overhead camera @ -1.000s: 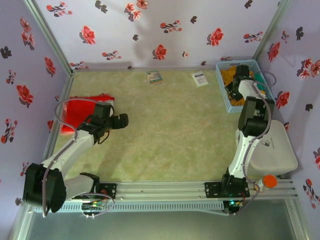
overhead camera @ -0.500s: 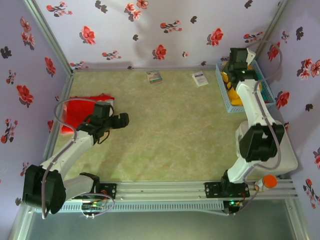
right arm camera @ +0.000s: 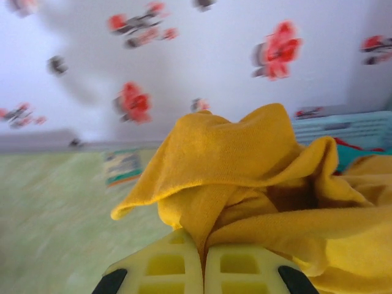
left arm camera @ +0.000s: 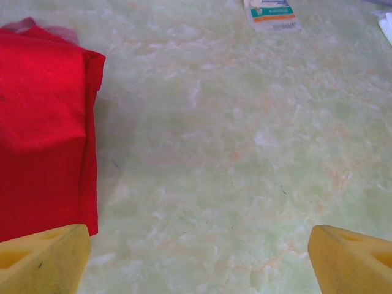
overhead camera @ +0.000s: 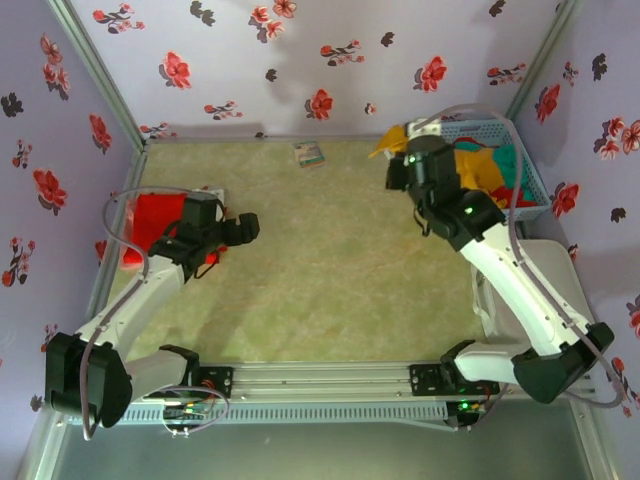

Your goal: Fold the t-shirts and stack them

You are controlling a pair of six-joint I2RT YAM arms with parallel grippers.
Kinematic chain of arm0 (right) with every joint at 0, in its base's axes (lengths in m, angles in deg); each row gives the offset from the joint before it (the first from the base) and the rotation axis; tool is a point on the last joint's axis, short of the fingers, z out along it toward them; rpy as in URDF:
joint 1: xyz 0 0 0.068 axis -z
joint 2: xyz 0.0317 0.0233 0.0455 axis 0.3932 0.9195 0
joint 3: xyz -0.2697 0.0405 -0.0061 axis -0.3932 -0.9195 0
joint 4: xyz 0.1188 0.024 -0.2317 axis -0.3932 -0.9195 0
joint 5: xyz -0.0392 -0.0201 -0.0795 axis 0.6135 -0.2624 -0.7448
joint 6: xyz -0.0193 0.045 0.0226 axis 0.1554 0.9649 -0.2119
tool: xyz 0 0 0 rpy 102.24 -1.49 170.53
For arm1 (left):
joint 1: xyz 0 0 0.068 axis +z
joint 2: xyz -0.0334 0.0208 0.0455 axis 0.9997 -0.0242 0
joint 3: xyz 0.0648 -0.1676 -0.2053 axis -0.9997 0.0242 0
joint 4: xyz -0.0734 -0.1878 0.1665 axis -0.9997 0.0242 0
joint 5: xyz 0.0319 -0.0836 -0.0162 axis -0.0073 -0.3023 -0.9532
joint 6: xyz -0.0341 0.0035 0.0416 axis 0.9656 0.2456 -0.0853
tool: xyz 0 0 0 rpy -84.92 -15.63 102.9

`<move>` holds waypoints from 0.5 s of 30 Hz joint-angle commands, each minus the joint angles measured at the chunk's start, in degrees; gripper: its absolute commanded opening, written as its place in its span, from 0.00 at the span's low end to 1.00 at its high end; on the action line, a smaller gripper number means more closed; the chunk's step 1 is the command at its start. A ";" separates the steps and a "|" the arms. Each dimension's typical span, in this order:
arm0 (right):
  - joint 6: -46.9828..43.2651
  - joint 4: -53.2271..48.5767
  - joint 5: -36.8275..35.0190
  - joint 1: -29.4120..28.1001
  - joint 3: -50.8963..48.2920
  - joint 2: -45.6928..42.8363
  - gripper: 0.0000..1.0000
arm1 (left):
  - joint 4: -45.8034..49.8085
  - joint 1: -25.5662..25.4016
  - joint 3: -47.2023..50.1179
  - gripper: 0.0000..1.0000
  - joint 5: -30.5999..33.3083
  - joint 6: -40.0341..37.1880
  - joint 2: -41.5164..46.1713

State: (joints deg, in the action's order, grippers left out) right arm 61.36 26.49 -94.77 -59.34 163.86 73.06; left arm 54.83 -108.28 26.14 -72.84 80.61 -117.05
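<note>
1. The left gripper [left arm camera: 196,262] hangs released, its jaws spread wide over the table [left arm camera: 233,153] and holding nothing.
2. The folded red t-shirt [left arm camera: 43,122] lies just left of those jaws, seemingly parked as the stack's base.
3. The right gripper [right arm camera: 203,260] is clenched on the mustard t-shirt [right arm camera: 245,165]. The cloth bunches straight ahead of its jaws, probably so it can be carried to open table.
4. Beyond the jaws, to their right, the blue basket [right arm camera: 343,125] keeps a teal t-shirt [overhead camera: 516,163] waiting.
</note>
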 commanded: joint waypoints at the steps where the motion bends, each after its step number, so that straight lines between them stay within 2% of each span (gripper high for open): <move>1: 1.81 -1.61 3.58 -6.54 -3.65 -0.04 0.00 | 2.83 0.74 -2.49 0.92 -0.76 -1.84 -0.50; 3: 4.27 1.14 5.69 -11.51 -6.92 0.69 0.00 | 4.92 1.40 -3.10 0.92 0.31 -1.54 -0.51; 5: 4.77 5.05 6.58 -16.07 -10.11 1.96 0.00 | 8.79 1.57 -3.97 0.91 4.93 -0.96 -0.36; 7: 4.82 11.27 6.77 -21.40 -14.79 3.99 0.05 | 10.60 1.88 -3.88 0.92 7.08 -1.60 0.06; 9: 8.26 15.92 9.96 -24.27 -17.42 7.22 0.09 | 10.77 2.74 -3.04 0.92 6.92 -1.19 0.89; 12: 11.60 16.91 14.23 -27.29 -16.59 13.68 0.32 | 11.32 3.67 -2.42 0.92 6.58 -1.19 1.43; 15: 11.71 13.28 10.12 -29.92 -13.46 17.64 0.65 | 12.74 3.98 -2.64 0.92 6.53 -1.78 1.57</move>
State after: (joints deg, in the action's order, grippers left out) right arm 70.34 38.42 -83.65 -87.53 147.27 89.52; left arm 64.58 -104.71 23.77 -67.57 79.98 -116.90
